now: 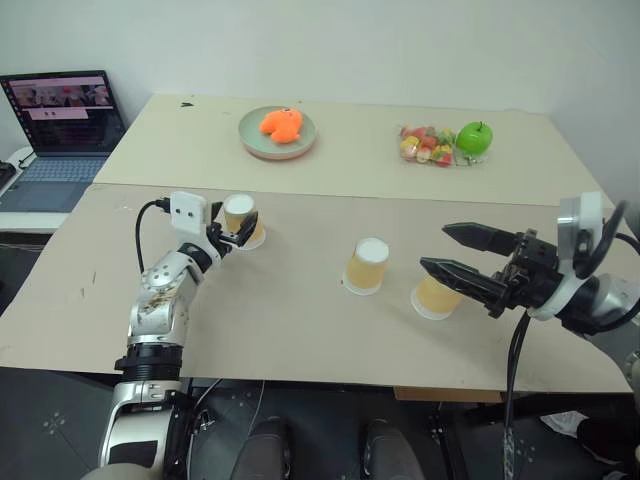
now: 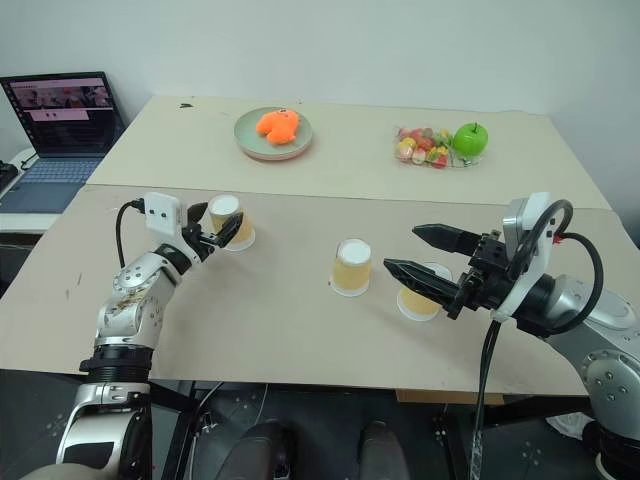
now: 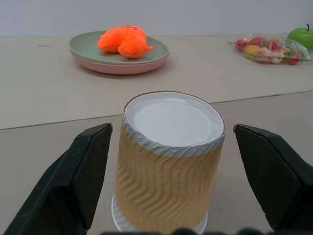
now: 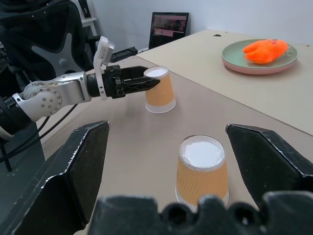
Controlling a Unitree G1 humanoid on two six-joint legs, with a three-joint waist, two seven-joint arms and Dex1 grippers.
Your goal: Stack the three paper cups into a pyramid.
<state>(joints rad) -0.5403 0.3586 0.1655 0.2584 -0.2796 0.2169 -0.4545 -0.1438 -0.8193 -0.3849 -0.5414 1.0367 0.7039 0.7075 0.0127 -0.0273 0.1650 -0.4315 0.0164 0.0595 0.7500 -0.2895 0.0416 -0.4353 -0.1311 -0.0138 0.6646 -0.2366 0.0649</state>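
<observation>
Three paper cups stand upside down, apart from one another, on the near tan table. The left cup (image 1: 240, 216) sits between the fingers of my left gripper (image 1: 237, 229), which is open. In the left wrist view there is a gap on each side of this cup (image 3: 168, 161). The middle cup (image 1: 366, 265) stands free. The right cup (image 1: 436, 297) is partly covered by my right gripper (image 1: 434, 247), which is open and hovers level just above and beside it, pointing toward the middle cup (image 4: 202, 169). No cups are stacked.
On the far table sit a green plate (image 1: 251, 141) with an orange toy (image 1: 281, 124), a bag of sweets (image 1: 426, 144) and a green apple (image 1: 474, 137). An open laptop (image 1: 62, 128) stands at the far left. A seam divides the two tables.
</observation>
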